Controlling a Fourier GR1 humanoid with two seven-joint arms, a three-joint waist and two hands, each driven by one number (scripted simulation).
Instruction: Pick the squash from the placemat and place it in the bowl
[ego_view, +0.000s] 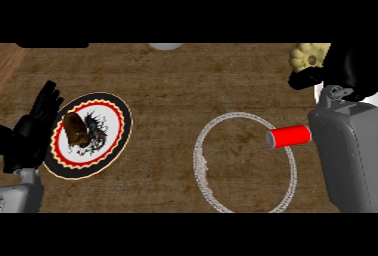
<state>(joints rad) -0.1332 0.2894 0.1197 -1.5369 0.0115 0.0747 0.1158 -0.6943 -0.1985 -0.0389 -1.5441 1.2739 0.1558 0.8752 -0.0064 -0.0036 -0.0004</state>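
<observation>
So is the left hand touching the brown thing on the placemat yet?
Apart. Head view: the placemat's patterned border shows between the left hand and the brown item.

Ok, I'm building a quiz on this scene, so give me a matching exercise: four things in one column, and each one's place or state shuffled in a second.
Things:
1. squash
2. red cylinder
3. brown object
4. left hand

Places or states:
A. on the round placemat
B. open, fingers up, at the view's left edge
C. held by the right hand, upper right
D. at the right rim of the white ring

Pairs: 1-C, 2-D, 3-A, 4-B
</observation>
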